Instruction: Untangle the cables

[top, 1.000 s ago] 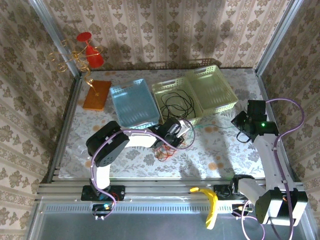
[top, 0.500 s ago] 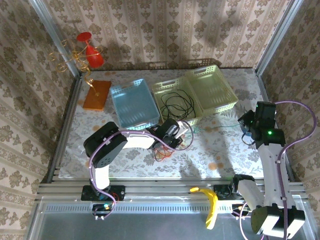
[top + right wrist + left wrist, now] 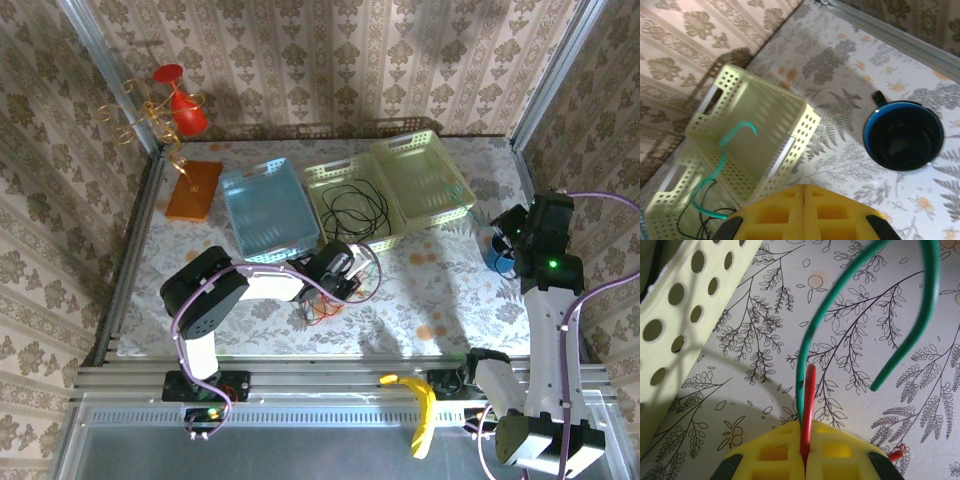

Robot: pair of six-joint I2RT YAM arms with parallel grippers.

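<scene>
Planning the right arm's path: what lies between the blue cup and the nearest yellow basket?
Bare flowered tablecloth between cup and basket, seen in the right wrist view.

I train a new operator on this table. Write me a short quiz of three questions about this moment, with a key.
1. Which wire enters the seam of the left pincer? A black; B red; C purple.
2. True or false: the thin black wire lies inside a pale yellow perforated plastic basket.
3. Fill in: the fingers of the right pincer are ___ (open or shut).
Key: 1 B, the thin red wire. 2 true. 3 shut.
</scene>
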